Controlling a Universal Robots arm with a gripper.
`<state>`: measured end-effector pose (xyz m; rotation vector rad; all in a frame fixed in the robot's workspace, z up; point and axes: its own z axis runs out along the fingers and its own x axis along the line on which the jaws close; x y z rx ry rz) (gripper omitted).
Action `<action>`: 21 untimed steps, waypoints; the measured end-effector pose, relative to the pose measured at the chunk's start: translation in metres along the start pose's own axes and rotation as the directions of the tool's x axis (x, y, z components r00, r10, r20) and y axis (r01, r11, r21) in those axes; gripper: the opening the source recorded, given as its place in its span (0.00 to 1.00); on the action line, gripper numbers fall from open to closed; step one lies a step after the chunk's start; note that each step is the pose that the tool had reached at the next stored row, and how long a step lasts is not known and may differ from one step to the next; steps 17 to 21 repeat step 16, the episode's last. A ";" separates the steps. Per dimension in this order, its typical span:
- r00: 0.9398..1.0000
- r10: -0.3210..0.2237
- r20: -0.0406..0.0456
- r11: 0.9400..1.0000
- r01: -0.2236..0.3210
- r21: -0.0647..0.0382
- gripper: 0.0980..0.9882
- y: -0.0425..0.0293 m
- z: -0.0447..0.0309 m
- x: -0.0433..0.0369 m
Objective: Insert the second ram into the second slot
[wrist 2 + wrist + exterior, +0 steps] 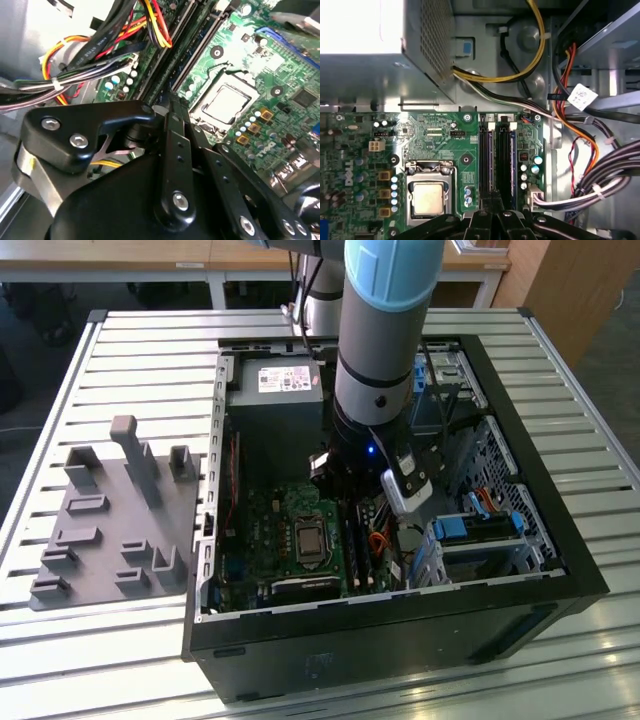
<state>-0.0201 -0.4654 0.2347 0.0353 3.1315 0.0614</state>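
Two long dark memory slots lie side by side next to the CPU socket (427,197). The slot nearer the socket (486,160) and the outer slot (504,160) each carry a thin blue edge along their length. I take the outer blue strip for the second ram (512,172), standing edge-up in its slot; how deep it sits I cannot tell. My gripper (491,199) hangs just above the near end of these slots, its black fingers (172,130) closed together, with nothing visible between them. In the exterior view the arm's wrist (372,430) covers the slots (362,550) from above.
The open black computer case (400,610) lies on a slatted metal table. Bundled black, red and yellow cables (590,165) run close beside the slots. The power supply (275,390) fills the far corner, and blue drive latches (470,530) sit toward the exterior view's right. A grey fixture plate (110,520) rests on the left.
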 end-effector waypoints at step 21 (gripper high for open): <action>1.000 0.000 -0.001 1.000 0.000 0.000 0.01 0.0005 -0.0122 0.0001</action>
